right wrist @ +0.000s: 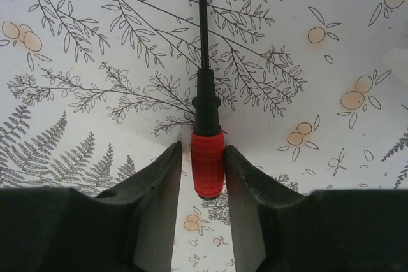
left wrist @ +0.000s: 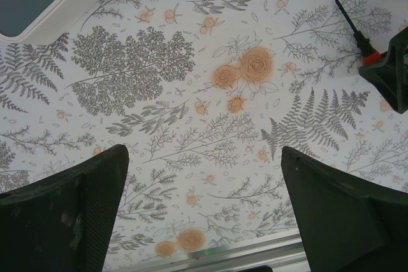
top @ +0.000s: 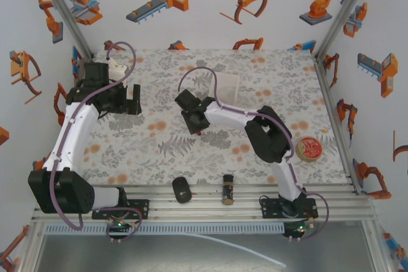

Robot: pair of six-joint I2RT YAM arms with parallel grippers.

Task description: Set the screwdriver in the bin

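R gripper [right wrist: 203, 157] open around screwdriver's red handle, near table [top: 140, 151] centre. L gripper [left wrist: 204, 154] wide open over left side. Bin [top: 227, 85] by far edge.

There is just one of each kind: one screwdriver [right wrist: 207, 164], one clear bin [top: 229, 84], one tan roll of tape [top: 311, 149], one black oval object [top: 182, 190] and one short brown-black cylinder [top: 227, 189].

I see the floral desk [top: 153, 151] carrying the bin [top: 227, 84] at back, a tape roll [top: 311, 149] right, a dark cylinder [top: 227, 189] near front.
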